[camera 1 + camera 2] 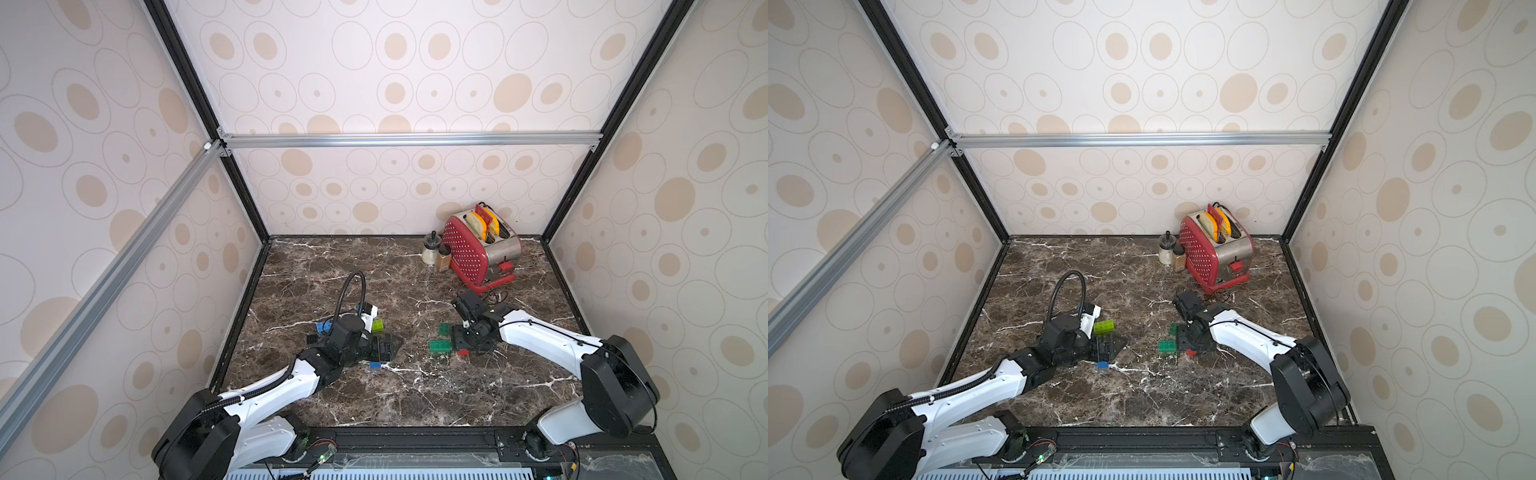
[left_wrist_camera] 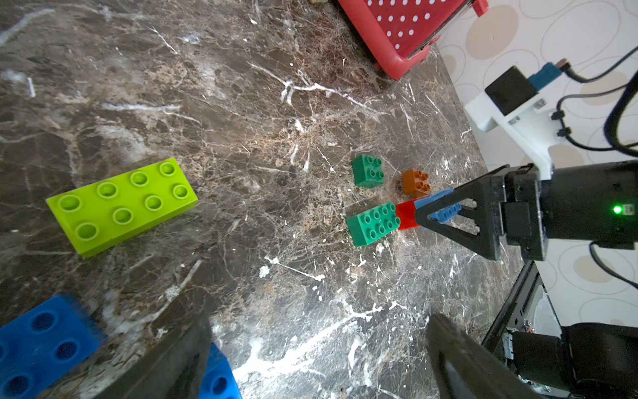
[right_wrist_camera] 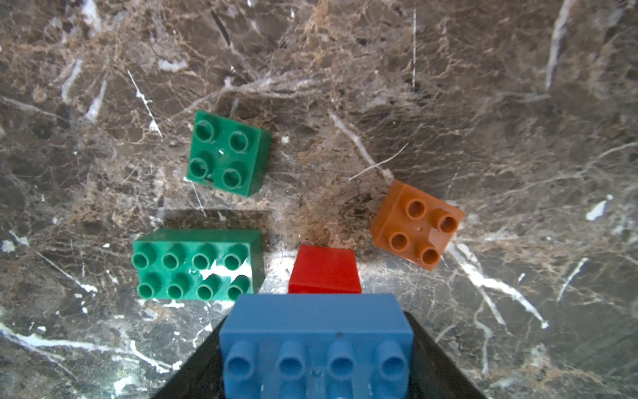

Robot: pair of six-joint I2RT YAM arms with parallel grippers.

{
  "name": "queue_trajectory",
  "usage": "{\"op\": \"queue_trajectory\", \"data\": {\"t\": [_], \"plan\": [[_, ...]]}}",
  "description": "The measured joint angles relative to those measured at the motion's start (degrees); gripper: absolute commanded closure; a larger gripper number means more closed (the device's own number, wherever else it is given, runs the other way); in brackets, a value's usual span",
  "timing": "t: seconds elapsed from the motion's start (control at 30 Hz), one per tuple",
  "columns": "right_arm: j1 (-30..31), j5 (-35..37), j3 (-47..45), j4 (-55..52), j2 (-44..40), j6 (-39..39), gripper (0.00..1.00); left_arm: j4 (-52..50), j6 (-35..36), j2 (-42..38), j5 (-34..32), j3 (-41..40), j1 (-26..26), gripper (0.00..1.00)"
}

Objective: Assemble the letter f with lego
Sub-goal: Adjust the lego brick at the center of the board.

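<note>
While the right gripper (image 2: 435, 209) clamps a blue brick (image 3: 316, 331) just by the red brick (image 3: 324, 269) (touching? I can't tell), no F looks built: green oblong brick (image 3: 196, 264), green square brick (image 3: 224, 152) and orange brick (image 3: 417, 224) lie loose beside it; lime brick (image 2: 121, 205) well apart, near the gaping left gripper (image 1: 385, 348).

We saw bright, even light; glare whitened the oblong green brick (image 3: 196, 264), and the near blue brick (image 2: 41, 342) looked perhaps blurred.

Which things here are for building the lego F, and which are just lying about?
For the job: lime brick, square green brick, oblong green brick, orange brick, red brick, gripped blue brick, two loose blue bricks.
Lying about: toaster, two jars.
</note>
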Motion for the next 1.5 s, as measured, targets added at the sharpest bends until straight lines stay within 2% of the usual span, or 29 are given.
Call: {"op": "queue_trajectory", "data": {"t": [0.57,1.5], "plan": [[0.1,0.9,0.1,-4.0,-0.2,0.9,0.32,0.0,0.0,-0.3,0.0,0.0,0.1,0.01],[0.1,0.9,-1.9,-1.9,-1.9,0.3,0.31,0.0,0.0,-0.4,0.0,0.0,0.1,0.01]]}}
